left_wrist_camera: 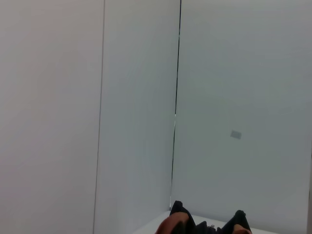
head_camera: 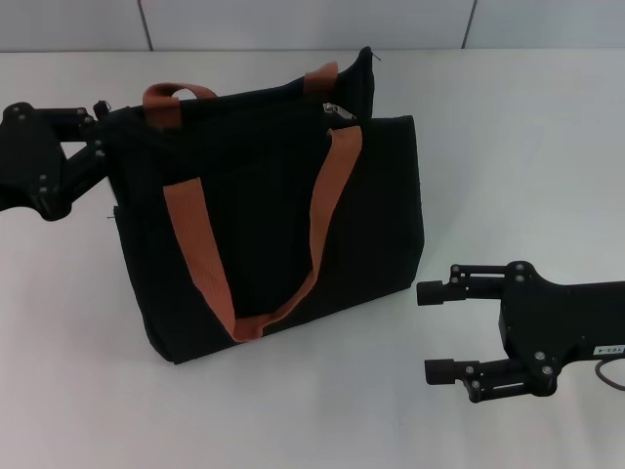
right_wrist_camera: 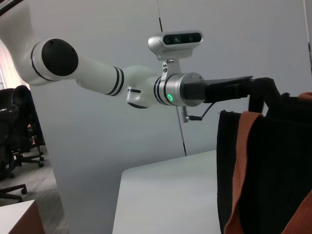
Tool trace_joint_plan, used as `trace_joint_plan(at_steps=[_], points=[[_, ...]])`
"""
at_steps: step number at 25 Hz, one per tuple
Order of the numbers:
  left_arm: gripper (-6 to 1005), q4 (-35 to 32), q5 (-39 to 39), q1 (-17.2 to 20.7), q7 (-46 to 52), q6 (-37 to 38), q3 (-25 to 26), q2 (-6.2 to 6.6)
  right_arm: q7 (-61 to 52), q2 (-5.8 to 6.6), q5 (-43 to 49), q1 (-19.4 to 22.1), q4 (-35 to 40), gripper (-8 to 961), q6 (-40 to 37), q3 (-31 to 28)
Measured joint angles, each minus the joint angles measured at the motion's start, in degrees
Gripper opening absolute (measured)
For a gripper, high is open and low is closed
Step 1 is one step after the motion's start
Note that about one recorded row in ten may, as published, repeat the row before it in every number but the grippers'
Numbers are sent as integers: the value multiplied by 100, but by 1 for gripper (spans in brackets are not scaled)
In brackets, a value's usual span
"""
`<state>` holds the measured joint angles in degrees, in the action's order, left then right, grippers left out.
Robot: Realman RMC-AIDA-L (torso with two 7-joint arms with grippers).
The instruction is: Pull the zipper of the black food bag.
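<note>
We see the black food bag (head_camera: pixel 273 225) standing upright on the white table (head_camera: pixel 527 147), its zipper (head_camera: pixel 335 109) at the top edge. Our left gripper (head_camera: pixel 105 132) pinches the bag's left top corner; our right gripper (head_camera: pixel 435 332) hovers spread, nearby.

Left gripper (head_camera: pixel 105 132) reaches rightward; right gripper (head_camera: pixel 437 332) hovers low, fingers (head_camera: pixel 441 372) spread.

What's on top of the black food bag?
Along the black food bag top edge sit the silver zipper and brown handles. The left claw meets its corner; the inside is hidden.
</note>
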<state>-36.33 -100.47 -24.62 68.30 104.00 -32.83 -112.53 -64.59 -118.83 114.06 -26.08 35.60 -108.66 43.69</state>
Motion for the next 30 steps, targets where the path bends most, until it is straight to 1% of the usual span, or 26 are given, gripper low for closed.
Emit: trace_joint_plan(at_steps=[1, 2, 4, 6, 8, 9, 10, 14, 15, 16, 17, 18, 22, 23, 24, 25, 26, 28, 29, 30], points=[[49, 0, 0, 0, 0, 0, 0, 0, 0, 0, 0, 0, 0, 766, 0, 0], [49, -3, 0, 36, 114, 53, 20, 27, -2, 0, -2, -7, 0, 766, -9, 1], [148, -3, 3, 60, 160, 98, 36, 36, -9, 0, -8, -18, -1, 765, -46, -5], [247, -8, 8, 81, 243, 206, 44, 86, -21, 0, -11, -30, 17, 765, -94, -17], [304, -11, 14, 91, 358, 269, 51, 155, -26, 0, -11, -43, 34, 766, -124, -25], [333, -11, 14, 91, 358, 269, 51, 155, -26, 0, -11, -43, 34, 766, -124, -25], [362, -12, 13, 98, 408, 278, 53, 184, -27, 0, -11, -67, 35, 766, -135, -30], [469, -148, 2, 150, 748, 376, 34, 366, -30, 0, -11, -100, 13, 766, -133, -32], [490, -272, -4, 186, 940, 518, 11, 448, -32, 0, -11, -104, 12, 766, -127, -33], [511, -320, -7, 197, 1029, 661, 7, 487, -34, -2, -11, -109, 12, 766, -119, -34], [532, -320, -7, 197, 1029, 661, 7, 487, -39, -5, -11, -116, 10, 766, -98, -35], [553, -368, -21, 202, 1127, 966, -15, 540, -40, -7, -11, -118, 8, 766, -91, -36], [637, -375, -37, 202, 1161, 1151, -181, 522, -42, -13, -11, -137, 8, 766, -55, -37], [658, -376, -40, 196, 1151, 1149, -320, 477, -43, -14, -11, -148, 7, 766, -29, -37], [684, -376, -39, 192, 1147, 1149, -380, 459, -43, -14, -11, -152, 8, 766, -9, -39], [710, -375, -34, 180, 1129, 1149, -527, 403, -44, -15, -11, -166, 4, 766, 33, -42], [736, -360, 14, 158, 998, 1154, -762, 278, -44, -15, -11, -171, 3, 766, 49, -45], [788, -359, 21, 157, 969, 1154, -788, 253, -47, -16, -11, -187, 0, 766, 88, -43], [814, -386, 123, 163, 825, 1159, -932, 114, -61, -17, -11, -194, -1, 766, 119, -40], [814, -415, 239, 194, 752, 1162, -1035, 33, -61, -17, -11, -194, -1, 766, 119, -40]])
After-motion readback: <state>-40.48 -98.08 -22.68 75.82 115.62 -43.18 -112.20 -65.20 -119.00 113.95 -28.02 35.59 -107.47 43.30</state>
